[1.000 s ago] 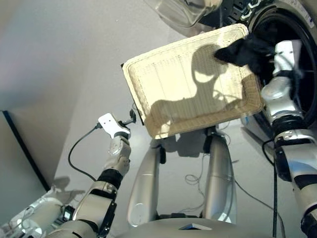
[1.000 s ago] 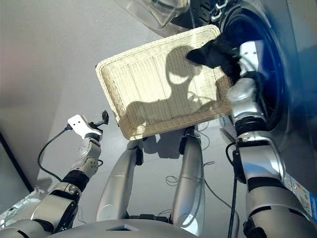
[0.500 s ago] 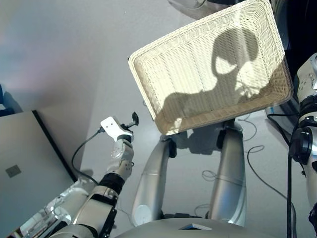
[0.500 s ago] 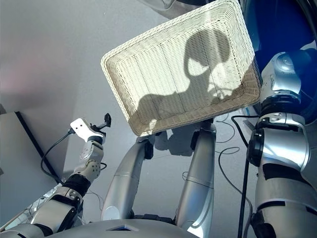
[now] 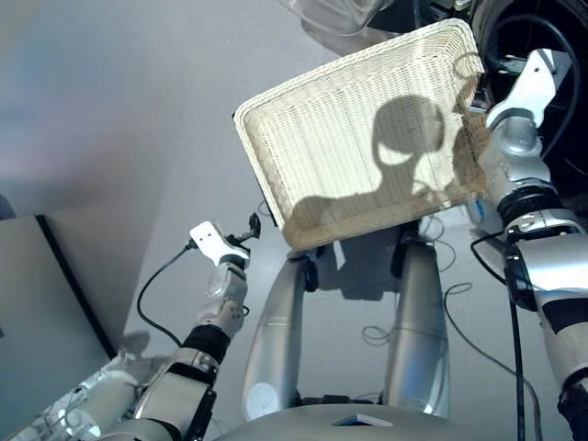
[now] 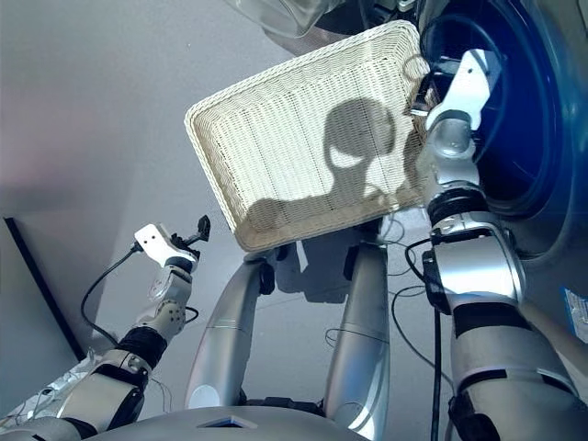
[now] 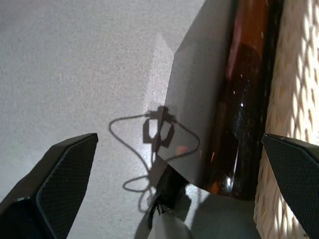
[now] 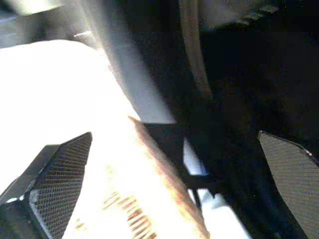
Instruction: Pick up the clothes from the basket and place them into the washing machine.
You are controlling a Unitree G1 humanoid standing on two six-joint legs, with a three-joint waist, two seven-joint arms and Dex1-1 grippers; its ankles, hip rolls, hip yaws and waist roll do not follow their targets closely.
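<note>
Since a second ago: black garment gone from the right gripper [image 6: 418, 96] and from the basket's corner; no longer visible anywhere. Half a second ago, right arm low at the picture's edge with the gripper out of sight; now raised again, forearm up beside the basket's right rim, in front of the drum hole. Whole scene also shifted between pictures, so much of that down to camera motion. Left arm much as before.

Basket [image 5: 276, 138]: cream wicker tray, tilted in the head views, weave bare across its whole floor, holding nothing, crossed only by a cast shadow. No coral, navy or black cloth visible in it.

Washing machine [image 6: 524, 110]: dark drum opening at the upper right, interior too dark to make out any contents. Clothes not discernible in any view.

Right gripper: just beside the basket's far right corner, at the mouth of the drum. In the right wrist view, both fingers [image 8: 55, 184] spread wide apart with nothing between them; released.

Left gripper [image 5: 250, 223]: low on the left, near the basket's near-left corner but apart from it. In the left wrist view, fingers [image 7: 65, 174] spread wide over bare grey floor [image 7: 75, 64], basket rim at one edge; released, empty.
</note>
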